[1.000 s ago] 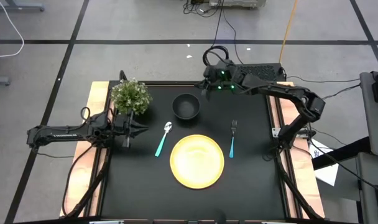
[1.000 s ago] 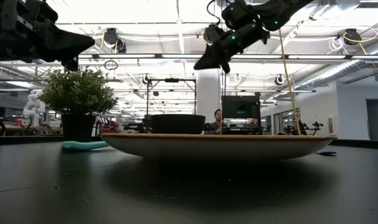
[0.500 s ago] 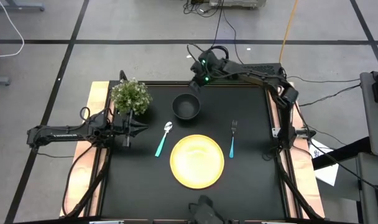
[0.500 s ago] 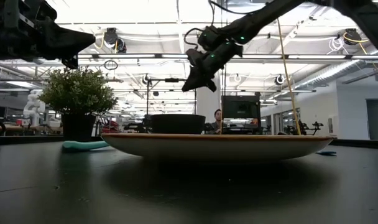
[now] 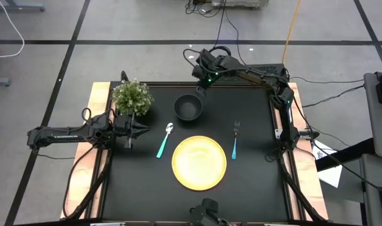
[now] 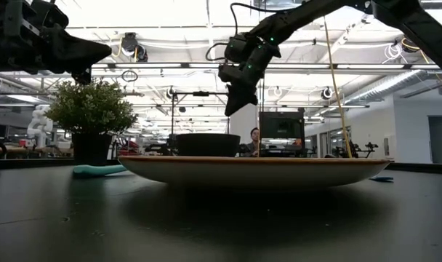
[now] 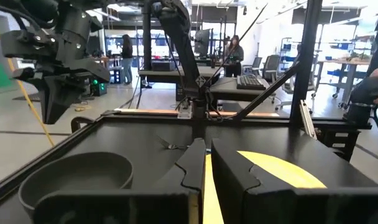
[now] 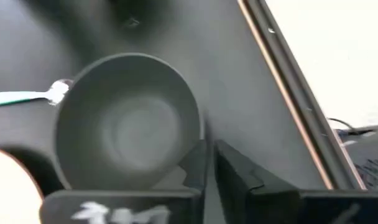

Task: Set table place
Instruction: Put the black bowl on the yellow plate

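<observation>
Surface (image 5: 254,188): matte black top, light wood strips on short sides. Plate (image 5: 199,162): smooth yellow, slight sheen. Bowl (image 5: 188,107): matte black. Spoon (image 5: 164,140) and fork (image 5: 235,139): bare metal heads, teal plastic-looking handles.

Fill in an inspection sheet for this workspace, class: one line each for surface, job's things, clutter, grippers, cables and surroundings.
Surface: black table with wooden strips on its short sides.
Job's things: yellow plate in the middle; black bowl behind it; spoon to its left, fork to its right.
Clutter: potted plant at the far left corner.
Grippers: left gripper near the plant, jaws nearly together, empty; right gripper raised above the far edge near the bowl, jaws nearly together, empty.
Cables: several run across the floor beyond the table.
Surroundings: open workshop with desks, monitors and people in the distance.
</observation>
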You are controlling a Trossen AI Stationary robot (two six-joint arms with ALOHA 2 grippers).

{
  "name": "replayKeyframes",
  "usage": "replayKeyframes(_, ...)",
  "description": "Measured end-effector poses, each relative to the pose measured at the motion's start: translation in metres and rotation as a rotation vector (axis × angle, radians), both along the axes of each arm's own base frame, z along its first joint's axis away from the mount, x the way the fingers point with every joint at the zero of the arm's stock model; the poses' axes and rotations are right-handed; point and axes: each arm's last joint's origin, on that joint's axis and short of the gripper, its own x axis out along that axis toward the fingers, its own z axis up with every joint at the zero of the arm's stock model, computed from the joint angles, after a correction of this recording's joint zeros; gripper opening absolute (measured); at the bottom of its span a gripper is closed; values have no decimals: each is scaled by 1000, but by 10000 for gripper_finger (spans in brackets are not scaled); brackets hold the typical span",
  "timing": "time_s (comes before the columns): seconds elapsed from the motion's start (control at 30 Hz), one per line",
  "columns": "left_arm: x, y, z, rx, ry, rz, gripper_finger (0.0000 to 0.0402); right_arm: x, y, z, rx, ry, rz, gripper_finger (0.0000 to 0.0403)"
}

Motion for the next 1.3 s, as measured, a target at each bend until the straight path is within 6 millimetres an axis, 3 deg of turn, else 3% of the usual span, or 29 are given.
replayKeyframes(0.33,0,0,0,-6,1,-1,33,8,16,-7,9,44,-23,198)
replayKeyframes(0.47,0,0,1,-6,-6,-1,33,7,15,-7,-33,76,-86,244)
replayKeyframes(0.63,0,0,1,-6,-6,0,33,4,11,-11,-24,100,-98,251)
replayKeyframes(1.03,0,0,1,-5,-7,-1,33,14,3,-54,26,187,-89,240)
replayKeyframes(1.3,0,0,1,3,-7,0,33,18,1,-59,1,174,-57,240)
